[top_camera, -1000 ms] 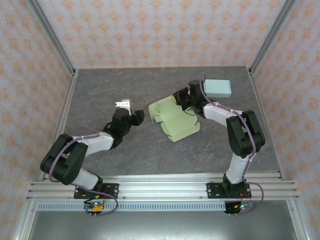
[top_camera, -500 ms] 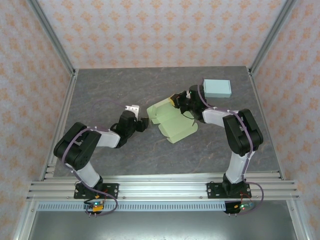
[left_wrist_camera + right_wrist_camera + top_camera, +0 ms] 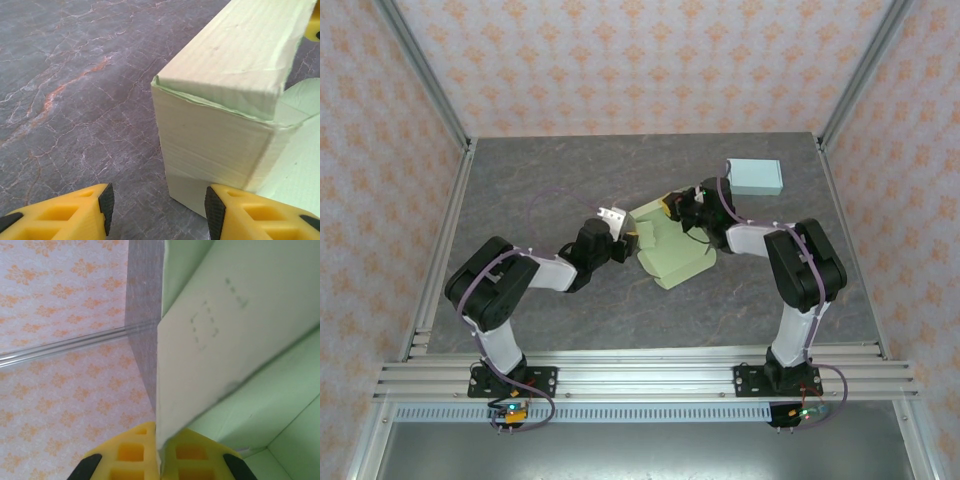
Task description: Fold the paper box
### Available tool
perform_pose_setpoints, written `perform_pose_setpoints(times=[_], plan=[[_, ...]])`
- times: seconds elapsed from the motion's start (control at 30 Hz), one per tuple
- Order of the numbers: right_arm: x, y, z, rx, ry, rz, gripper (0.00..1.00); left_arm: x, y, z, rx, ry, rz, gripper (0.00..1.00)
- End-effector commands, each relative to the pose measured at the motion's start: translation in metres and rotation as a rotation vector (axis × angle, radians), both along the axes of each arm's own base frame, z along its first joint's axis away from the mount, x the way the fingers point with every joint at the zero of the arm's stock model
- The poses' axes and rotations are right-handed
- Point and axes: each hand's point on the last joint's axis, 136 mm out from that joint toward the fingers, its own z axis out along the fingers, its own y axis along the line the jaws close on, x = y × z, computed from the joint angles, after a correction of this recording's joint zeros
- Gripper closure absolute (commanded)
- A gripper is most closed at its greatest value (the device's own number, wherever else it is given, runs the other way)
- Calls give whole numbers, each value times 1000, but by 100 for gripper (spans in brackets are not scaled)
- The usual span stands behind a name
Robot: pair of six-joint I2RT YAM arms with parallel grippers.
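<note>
Pale green card forms the paper box (image 3: 675, 255), which sits partly folded near the middle of the grey, veined tabletop (image 3: 540, 180), between the two arms. From above we see flaps raised along its far and left sides and a flat panel spread toward the near right.

We find the left claw (image 3: 625, 243) at the box's left side, low over the tabletop. In the left wrist view its jaws stand apart. The yellow fingers (image 3: 60, 215), tipped with black pads, frame a lower corner of an upright wall of the box. The left finger is clear of the card, and the right finger lies in front of the wall's bottom edge; we cannot tell whether it touches.

The right claw (image 3: 670, 206) meets the box at its far edge. In the right wrist view its jaws are pressed together on a thin panel of the card, which rises edge-on from between the two yellow fingers (image 3: 130, 452). A faint dotted square marks that panel, and behind it we see the orange-patterned wall (image 3: 60, 295).

A closed grey-blue box (image 3: 755, 177) rests at the far right of the tabletop, just beyond the right arm and apart from the green card.
</note>
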Motion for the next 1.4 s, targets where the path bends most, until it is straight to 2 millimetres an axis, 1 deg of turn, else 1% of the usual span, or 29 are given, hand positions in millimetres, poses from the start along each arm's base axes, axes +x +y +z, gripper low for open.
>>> perform_pose_setpoints(times=[0.0, 0.13, 0.27, 0.33, 0.5, 0.57, 0.67, 0.9, 1.0, 1.07, 1.13, 1.2, 1.37], plan=[[-8, 2, -2, 2, -12, -10, 100, 11, -10, 14, -42, -41, 15, 48], [-14, -1, -4, 25, -33, -66, 100, 9, -25, 17, -63, -51, 19, 47], [-16, -6, -6, 61, -56, -119, 100, 8, -28, 19, -153, -60, 56, 46], [-16, -7, -7, 60, -56, -125, 100, 8, -27, 17, -149, -57, 69, 45], [-19, -14, -6, 53, -62, -159, 100, 7, -32, 24, -171, -57, 49, 43], [-19, -18, -5, 47, -63, -178, 100, 2, -33, 26, -181, -59, 46, 41], [-17, -18, -4, 46, -66, -183, 100, -7, -30, 25, -181, -52, 43, 40], [-18, -16, -12, 66, -51, -179, 100, -26, -26, 18, -145, -45, -6, 40], [-20, -15, -12, 76, -70, -172, 100, -34, -26, 12, -130, -34, -21, 40], [-22, -12, -8, 88, -102, -151, 100, -37, -20, 9, -127, -35, -5, 40], [-23, -8, -4, 99, -133, -126, 100, -38, -15, 11, -120, -47, 12, 40], [-25, -8, -5, 100, -141, -122, 100, -37, -13, 12, -101, -52, 21, 40], [-29, -8, -12, 113, -147, -120, 100, -27, -23, 20, -108, -73, 7, 40]])
